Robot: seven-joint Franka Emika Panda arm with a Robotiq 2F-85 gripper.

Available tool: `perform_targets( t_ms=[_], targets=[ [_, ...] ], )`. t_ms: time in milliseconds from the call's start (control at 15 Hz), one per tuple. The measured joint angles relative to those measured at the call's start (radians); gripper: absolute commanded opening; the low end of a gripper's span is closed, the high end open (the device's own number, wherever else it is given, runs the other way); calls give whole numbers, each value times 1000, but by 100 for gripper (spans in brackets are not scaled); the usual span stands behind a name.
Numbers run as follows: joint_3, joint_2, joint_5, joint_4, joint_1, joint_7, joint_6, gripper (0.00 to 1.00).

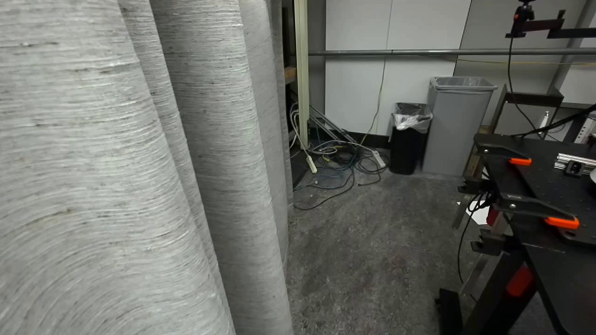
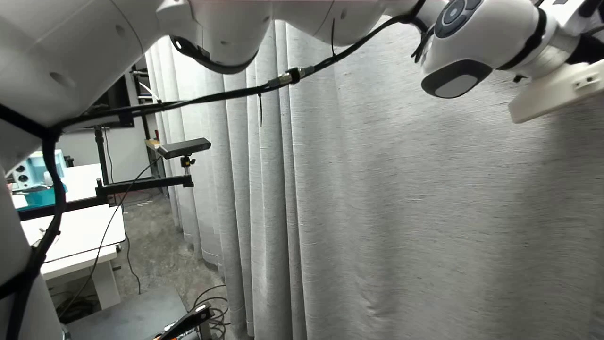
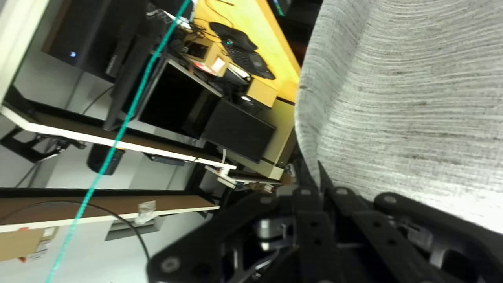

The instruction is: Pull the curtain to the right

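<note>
**Gripper (image 3: 314, 179) clamped on a thin bit of curtain (image 3: 416, 102), go easy on the pull**

In the wrist view the fingers (image 3: 312, 232) are closed with the cloth's edge (or a fold, can't tell which) running between them. Looks like a real pinch to me, though the tips are too dark and blurry to say how deep the bite is. The rest of the curtain fans out to one side of the gripper; off its other side, further back, there's a monitor (image 3: 241, 129) and a yellowish desk (image 3: 255, 23).

For the pull, I'd go slow and sideways along the line the drape hangs on, squeeze firm the whole way. Yanking outward could pop that fold out of the tips. Cloth this big will probably lag behind the gripper, so give it time to catch up. I'd also mind the cable (image 2: 226, 97) sagging under the arm (image 2: 226, 33), since it might snag. The tilted wrist view doesn't tell me which way "right" is.

Material-wise: light-grey weave, fine horizontal streaks, darker flecks here and there. Both exterior views show deep, rounded vertical folds, plus a broad, smoother stretch near the arm's wrist end. Soft, floppy-looking stuff against hard black fingers, so I'd expect it to bunch.
</note>
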Motion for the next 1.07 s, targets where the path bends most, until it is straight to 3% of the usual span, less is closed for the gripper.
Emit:
perform_targets(
  t_ms=[267,400,533,733,867,1067],
  targets=[
    [-75,104,-15,65,-110,102,34,1],
    [-36,122,-164,66,-205,224,100,1],
    [-88,158,-167,69,-251,272,121,1],
    [-166,195,-133,60,-253,287,151,1],
    [-170,204,-122,44,-222,282,159,1],
    [-148,199,-123,11,-121,268,158,1]
  ],
)
